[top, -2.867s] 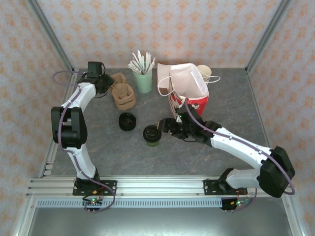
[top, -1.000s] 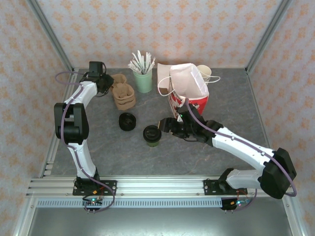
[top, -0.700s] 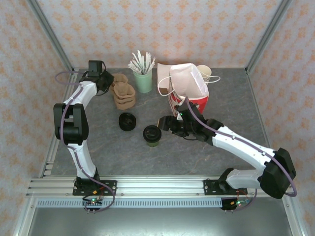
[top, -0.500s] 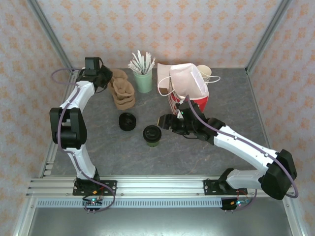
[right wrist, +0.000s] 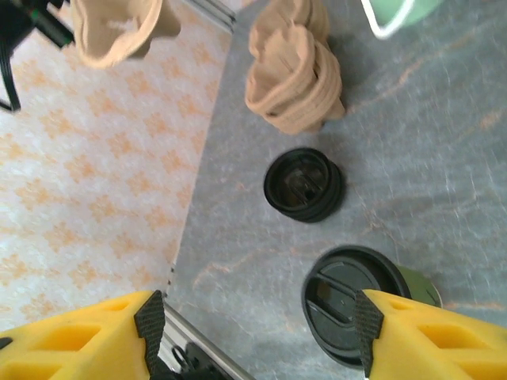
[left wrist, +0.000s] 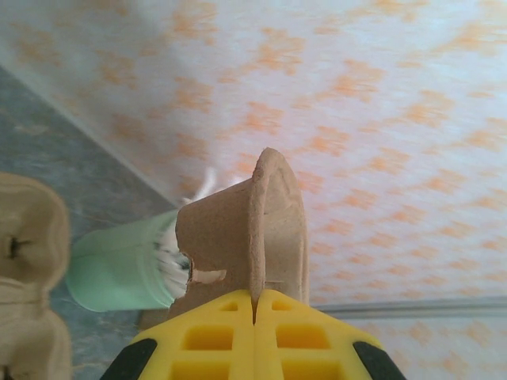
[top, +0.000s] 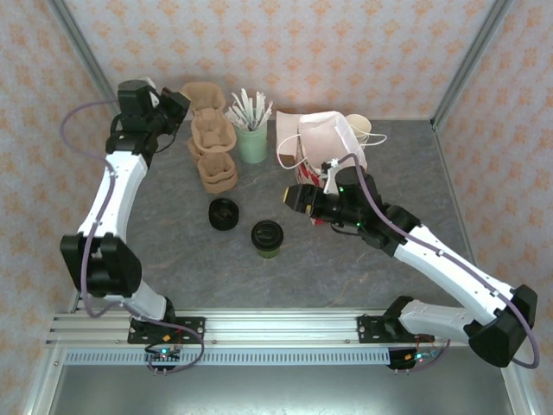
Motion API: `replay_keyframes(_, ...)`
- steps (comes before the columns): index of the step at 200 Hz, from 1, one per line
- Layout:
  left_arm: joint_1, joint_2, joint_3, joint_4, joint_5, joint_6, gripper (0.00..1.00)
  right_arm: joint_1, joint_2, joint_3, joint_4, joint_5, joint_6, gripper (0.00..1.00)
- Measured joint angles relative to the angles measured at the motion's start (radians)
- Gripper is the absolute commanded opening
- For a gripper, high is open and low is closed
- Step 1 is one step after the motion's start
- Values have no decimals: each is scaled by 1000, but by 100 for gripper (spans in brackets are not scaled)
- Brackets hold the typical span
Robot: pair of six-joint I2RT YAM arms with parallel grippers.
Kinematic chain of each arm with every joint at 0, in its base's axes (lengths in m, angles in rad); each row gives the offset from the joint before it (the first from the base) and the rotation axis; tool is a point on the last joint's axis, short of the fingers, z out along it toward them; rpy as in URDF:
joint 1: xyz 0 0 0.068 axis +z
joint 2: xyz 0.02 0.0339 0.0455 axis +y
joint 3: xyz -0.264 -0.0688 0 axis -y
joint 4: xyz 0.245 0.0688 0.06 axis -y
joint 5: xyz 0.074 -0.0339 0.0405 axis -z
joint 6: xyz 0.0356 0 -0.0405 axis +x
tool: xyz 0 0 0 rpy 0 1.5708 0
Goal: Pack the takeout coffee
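Observation:
The takeout coffee (top: pixel 267 238), a short olive-green cup with a black lid, stands upright on the grey table; its lid (right wrist: pixel 348 305) lies under my right gripper's right finger. My right gripper (top: pixel 298 199) (right wrist: pixel 257 317) hovers open above the table between the cup and the red-and-white bag (top: pixel 333 160), touching nothing. My left gripper (top: pixel 175 102) (left wrist: pixel 255 299) is raised at the back left, shut on the thin edge of a brown pulp cup carrier (top: pixel 200 92) (left wrist: pixel 253 229) that hangs in the air.
A stack of brown carriers (top: pixel 216 156) (right wrist: pixel 293 67) stands beside a green cup of stirrers (top: pixel 252 143) (left wrist: pixel 119 269). A low stack of black lids (top: pixel 224 213) (right wrist: pixel 304 184) sits left of the coffee. Cream-rimmed cups (top: pixel 359 128) stand behind the bag.
My left gripper shut on the top carrier and lifted it up and back off the stack. My right gripper rose and drew back from the coffee toward the bag.

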Motion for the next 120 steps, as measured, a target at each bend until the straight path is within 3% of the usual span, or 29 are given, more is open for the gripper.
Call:
replay_keyframes(37,-23,-225,-12,-4,107,18,0,-23,-33,38,109,-63,-18,64)
replay_keyframes(73,-93,-465,-135,17,171,-1,0,-16,-39,40,262,-166,-34,64)
replay_keyframes(120,-137,-607,-274,30,179,-54,0,66,-10,71,365,-255,-77,62)
